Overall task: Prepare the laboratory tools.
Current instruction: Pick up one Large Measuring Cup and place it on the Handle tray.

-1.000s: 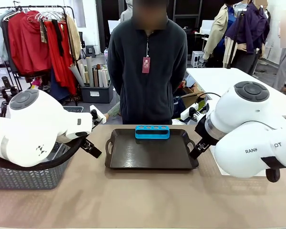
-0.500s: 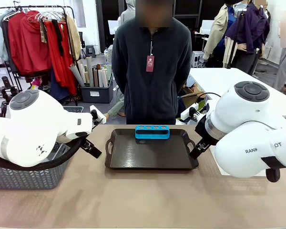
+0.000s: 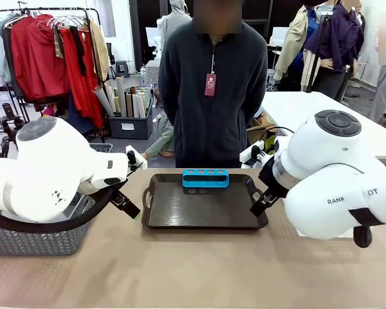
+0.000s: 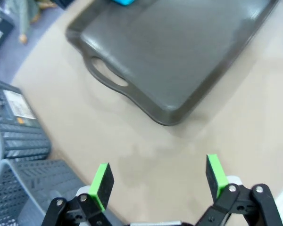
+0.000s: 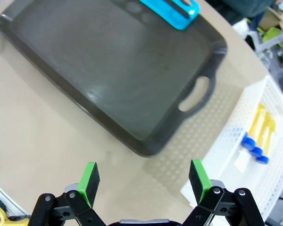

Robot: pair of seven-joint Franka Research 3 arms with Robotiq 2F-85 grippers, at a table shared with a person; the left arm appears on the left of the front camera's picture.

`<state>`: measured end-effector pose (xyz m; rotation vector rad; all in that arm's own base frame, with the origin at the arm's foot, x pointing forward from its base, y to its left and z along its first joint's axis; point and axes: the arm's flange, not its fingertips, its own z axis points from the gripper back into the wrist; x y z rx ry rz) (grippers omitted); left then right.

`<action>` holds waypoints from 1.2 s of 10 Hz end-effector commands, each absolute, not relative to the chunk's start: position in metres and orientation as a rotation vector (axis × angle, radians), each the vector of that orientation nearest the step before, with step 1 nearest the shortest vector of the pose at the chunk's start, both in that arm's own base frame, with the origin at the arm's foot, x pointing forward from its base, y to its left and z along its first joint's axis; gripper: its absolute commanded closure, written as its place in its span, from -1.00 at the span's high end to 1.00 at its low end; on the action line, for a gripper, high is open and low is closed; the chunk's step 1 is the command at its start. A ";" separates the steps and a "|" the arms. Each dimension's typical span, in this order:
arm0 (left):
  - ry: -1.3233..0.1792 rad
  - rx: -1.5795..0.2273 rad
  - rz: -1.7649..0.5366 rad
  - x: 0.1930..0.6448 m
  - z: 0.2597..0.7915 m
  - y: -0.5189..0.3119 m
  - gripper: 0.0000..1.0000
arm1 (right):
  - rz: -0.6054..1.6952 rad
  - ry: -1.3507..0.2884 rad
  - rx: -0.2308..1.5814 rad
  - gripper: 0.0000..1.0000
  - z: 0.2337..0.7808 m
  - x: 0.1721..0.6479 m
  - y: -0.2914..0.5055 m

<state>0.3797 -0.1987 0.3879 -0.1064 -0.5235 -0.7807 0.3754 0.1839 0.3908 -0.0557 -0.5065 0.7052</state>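
Note:
A small blue four-hole rack (image 3: pixel 206 178) stands empty at the far edge of a dark tray (image 3: pixel 180 215) in mid-table. In the right wrist view, yellow blue-capped test tubes (image 5: pixel 258 132) lie in a white lattice basket (image 5: pixel 236 117) beside the tray's handle. My left gripper (image 4: pixel 158 178) hovers open over bare table off the tray's left handle (image 4: pixel 108 77). My right gripper (image 5: pixel 144 176) is open too, above the table near the tray's right front corner (image 5: pixel 146 146). Neither holds anything. A person stands behind the table, hands behind their back.
A grey mesh basket (image 3: pixel 32 241) sits at the table's left edge under my left arm, also seen as the mesh basket (image 4: pixel 19 136) in the left wrist view. Bare tabletop runs along the front of the tray.
The person has stepped a little to the right. Both arms have edged slightly inward toward the tray. Both grippers stay open.

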 end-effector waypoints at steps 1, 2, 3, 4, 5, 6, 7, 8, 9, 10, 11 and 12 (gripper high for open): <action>-0.469 -0.188 -0.801 0.394 0.414 -0.177 1.00 | 0.763 -0.473 0.063 1.00 0.416 0.384 0.183; -0.480 -0.213 -0.803 0.396 0.423 -0.174 1.00 | 0.760 -0.479 0.088 1.00 0.428 0.388 0.186; -0.521 -0.225 -0.799 0.397 0.440 -0.167 1.00 | 0.761 -0.487 0.133 1.00 0.445 0.392 0.190; -0.586 -0.218 -0.808 0.396 0.456 -0.161 1.00 | 0.773 -0.506 0.160 1.00 0.464 0.395 0.191; -0.656 -0.204 -0.827 0.397 0.478 -0.157 1.00 | 0.793 -0.500 0.178 1.00 0.489 0.399 0.191; -0.693 -0.202 -0.839 0.395 0.494 -0.155 1.00 | 0.807 -0.498 0.192 1.00 0.508 0.404 0.189; -0.720 -0.190 -0.848 0.394 0.512 -0.154 1.00 | 0.817 -0.479 0.222 1.00 0.527 0.410 0.184; -0.744 -0.188 -0.858 0.394 0.528 -0.154 1.00 | 0.813 -0.478 0.244 1.00 0.544 0.418 0.174; -0.767 -0.189 -0.868 0.397 0.545 -0.154 1.00 | 0.805 -0.487 0.280 1.00 0.560 0.425 0.162; -0.804 -0.174 -0.866 0.399 0.563 -0.153 1.00 | 0.801 -0.478 0.329 1.00 0.580 0.431 0.148; -0.815 -0.161 -0.889 0.402 0.580 -0.151 1.00 | 0.786 -0.481 0.360 1.00 0.593 0.436 0.137; -0.811 -0.146 -0.876 0.406 0.594 -0.148 1.00 | 0.788 -0.483 0.380 1.00 0.605 0.440 0.128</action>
